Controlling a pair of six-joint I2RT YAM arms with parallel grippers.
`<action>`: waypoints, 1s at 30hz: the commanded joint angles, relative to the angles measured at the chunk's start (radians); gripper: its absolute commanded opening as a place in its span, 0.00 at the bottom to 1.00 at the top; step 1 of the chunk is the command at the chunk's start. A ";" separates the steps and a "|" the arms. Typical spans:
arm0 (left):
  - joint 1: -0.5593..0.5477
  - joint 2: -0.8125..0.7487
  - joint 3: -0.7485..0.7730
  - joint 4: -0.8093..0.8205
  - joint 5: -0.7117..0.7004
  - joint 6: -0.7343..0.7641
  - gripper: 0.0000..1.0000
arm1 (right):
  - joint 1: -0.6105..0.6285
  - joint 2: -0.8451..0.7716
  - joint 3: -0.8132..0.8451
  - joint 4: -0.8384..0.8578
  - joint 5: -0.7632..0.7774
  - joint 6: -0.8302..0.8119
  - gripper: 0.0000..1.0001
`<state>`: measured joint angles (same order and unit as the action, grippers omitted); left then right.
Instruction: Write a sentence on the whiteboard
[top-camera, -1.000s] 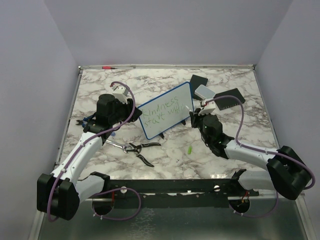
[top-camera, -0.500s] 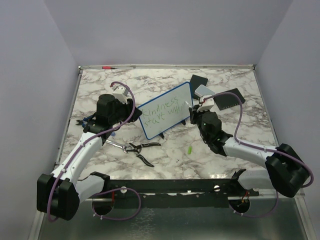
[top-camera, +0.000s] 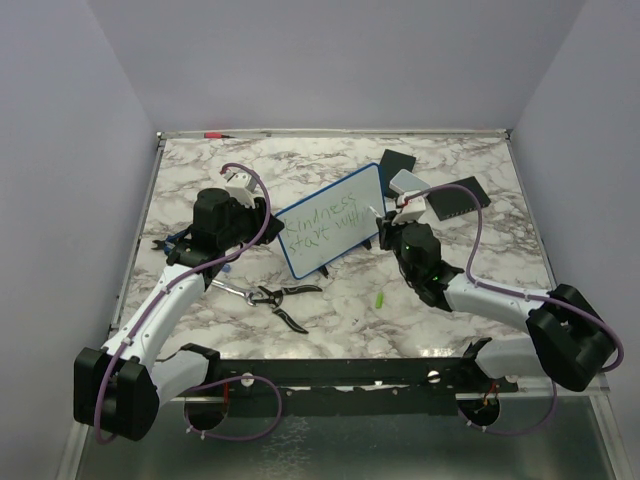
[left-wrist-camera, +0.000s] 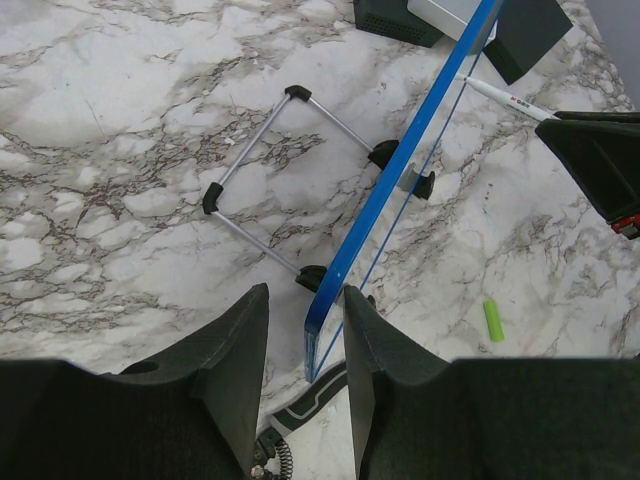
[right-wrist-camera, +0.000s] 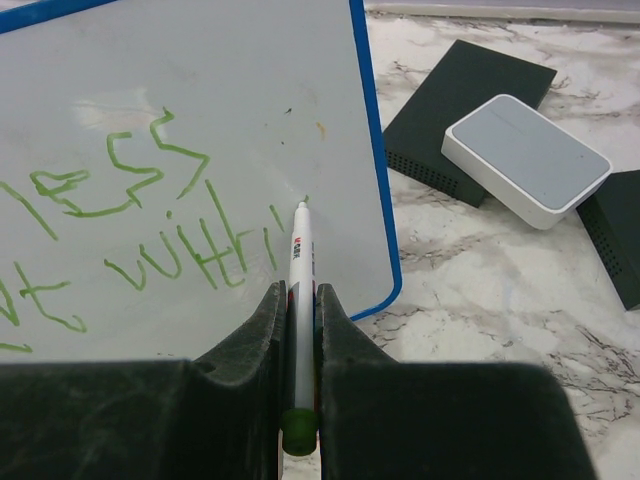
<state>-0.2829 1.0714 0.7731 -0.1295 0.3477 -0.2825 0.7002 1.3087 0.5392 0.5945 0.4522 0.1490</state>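
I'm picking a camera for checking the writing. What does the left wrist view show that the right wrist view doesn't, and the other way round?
Left wrist only: the wire stand behind the whiteboard, which is seen edge-on, and a loose green cap. Right wrist only: the green sentence on the board's face. Both: the whiteboard, the pen in the right end effector, and the black pads.

The counter (top-camera: 445, 329) held one whiteboard (top-camera: 330, 225), one pen (right-wrist-camera: 300, 290), one loose green cap (top-camera: 380, 299), one pair of pliers (top-camera: 275, 296), two black pads (top-camera: 398, 163) (top-camera: 460, 198), one white box (top-camera: 408, 182) and one small red object (top-camera: 213, 133) at eleven o'clock
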 joint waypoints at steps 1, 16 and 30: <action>0.005 -0.019 -0.008 0.005 0.012 0.017 0.37 | -0.001 0.011 -0.019 -0.017 -0.051 0.045 0.01; 0.005 -0.021 -0.009 0.005 0.016 0.016 0.37 | 0.017 0.039 -0.090 -0.016 -0.130 0.128 0.01; 0.005 -0.018 -0.009 0.005 0.013 0.016 0.37 | 0.008 -0.071 -0.046 -0.074 0.021 0.094 0.01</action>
<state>-0.2829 1.0710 0.7731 -0.1295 0.3485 -0.2825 0.7136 1.2488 0.4576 0.5297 0.4095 0.2680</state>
